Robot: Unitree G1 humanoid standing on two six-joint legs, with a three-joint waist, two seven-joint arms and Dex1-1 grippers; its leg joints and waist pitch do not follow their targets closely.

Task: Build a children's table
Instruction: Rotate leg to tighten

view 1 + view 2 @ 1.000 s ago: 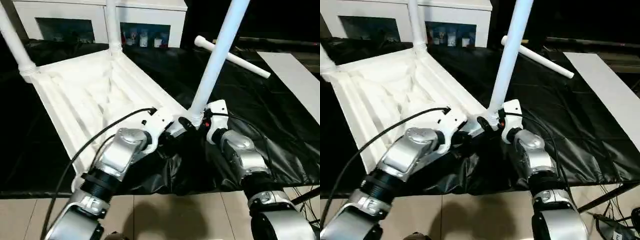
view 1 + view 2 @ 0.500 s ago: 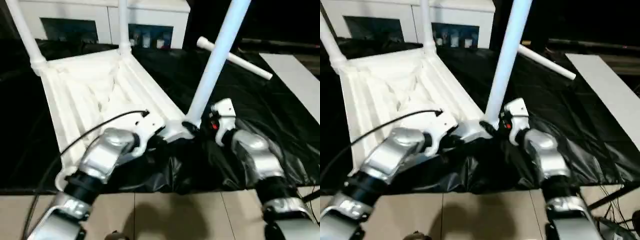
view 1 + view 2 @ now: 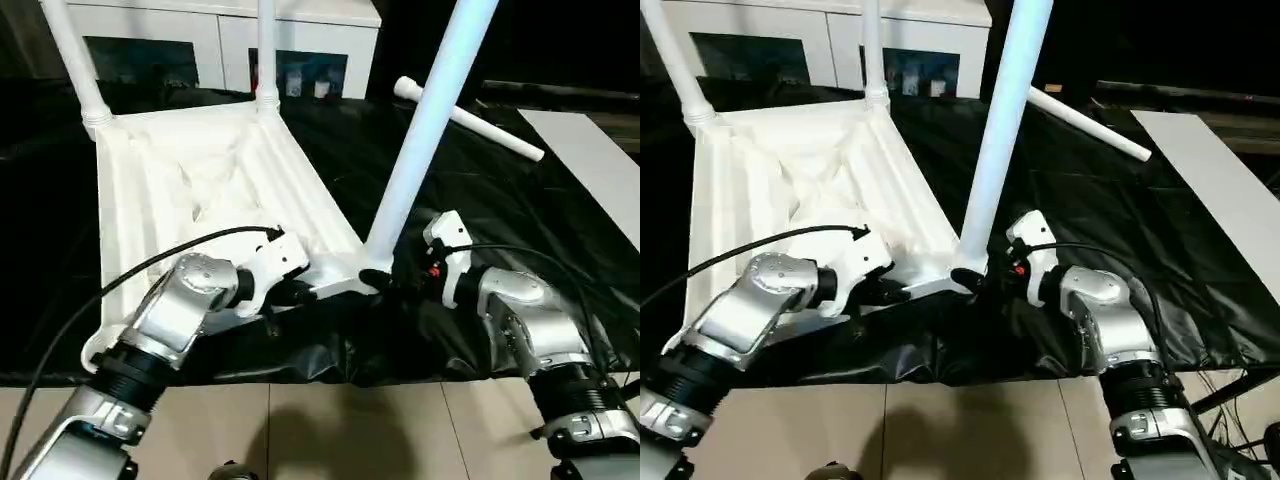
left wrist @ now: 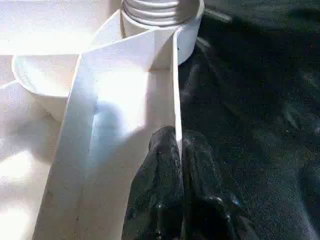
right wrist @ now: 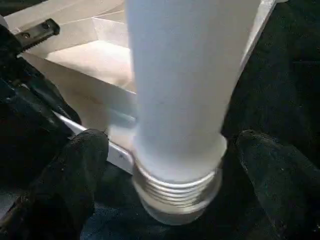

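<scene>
The children's table lies upside down on black sheeting, its ribbed white top (image 3: 190, 190) facing up. Two legs (image 3: 75, 60) (image 3: 266, 50) stand at the far corners. A third leg (image 3: 425, 120) rises from the near right corner, its threaded base (image 5: 177, 187) at the socket. My left gripper (image 4: 176, 137) is shut on the top's thin rim (image 4: 176, 90) just beside that corner, also seen from above as the left gripper (image 3: 300, 292). My right gripper (image 3: 385, 285) is open, its fingers (image 5: 65, 185) standing on either side of the leg's base. A fourth leg (image 3: 470, 118) lies loose at the back right.
A white cabinet (image 3: 220, 40) with glass-fronted doors stands behind the table top. A long flat white board (image 3: 590, 160) lies at the right. The black sheeting (image 3: 350, 350) bunches up under my grippers at the near edge, with tiled floor (image 3: 300, 440) below.
The table top has swung, its far end moving right and its near corner coming towards me. Both grippers went with that corner, the left still shut on the rim, the right still open.
</scene>
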